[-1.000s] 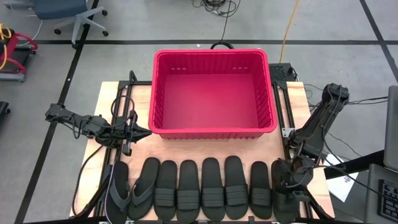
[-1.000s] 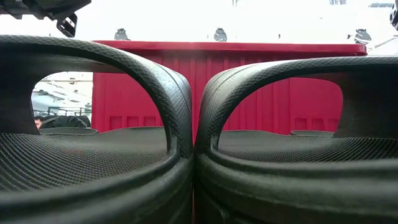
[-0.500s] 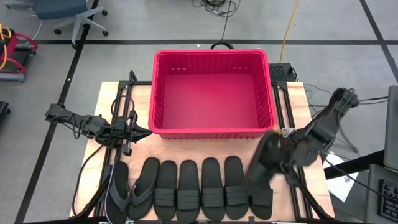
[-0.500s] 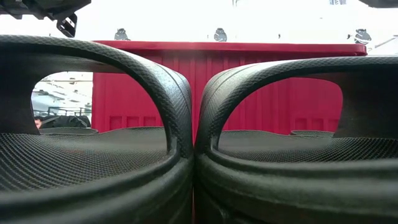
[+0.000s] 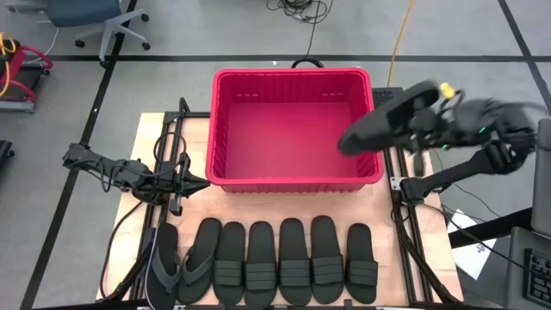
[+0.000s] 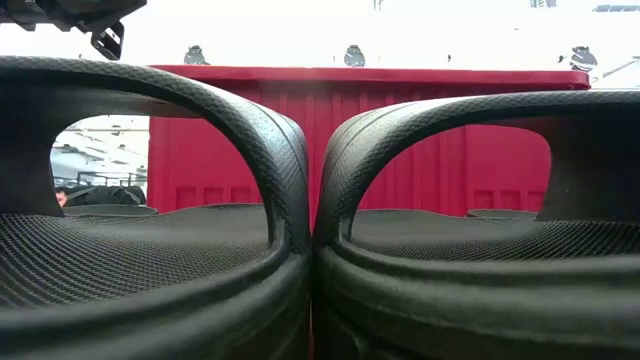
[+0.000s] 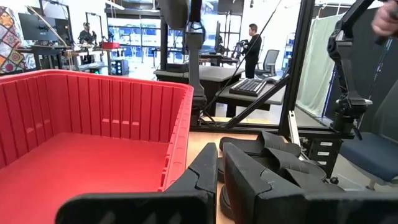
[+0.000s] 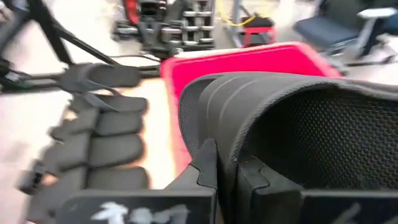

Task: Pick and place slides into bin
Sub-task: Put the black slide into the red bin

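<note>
The red bin (image 5: 293,129) stands at the table's far middle; it also shows in the low view (image 6: 400,130) and in the left wrist view (image 7: 93,143). Several black slides (image 5: 275,263) lie in a row, soles down, along the near edge; two fill the low view (image 6: 150,250). My right gripper (image 5: 411,119) is shut on one ribbed-strap slide (image 5: 379,129) over the bin's right rim. My left gripper (image 5: 200,181) waits, shut and empty, by the bin's near left corner. My right gripper pinches the slide's ribbed band strap (image 8: 227,134) near its edge between its two fingers, one finger (image 8: 252,177) on the footbed side of the band, the other on its outer side. The slide is lifted clear and tilted above the bin's right rim.
Bare wooden table (image 5: 284,202) lies between the bin and the row of slides. Black frame rails (image 5: 176,146) run along both sides of the table. A person (image 7: 252,40) stands far back in the room.
My right gripper has lifted the slide from the right end of the row, clear of the table. It has carried the slide up and toward the far edge, to above the bin's right rim. The other slides have stayed put.
</note>
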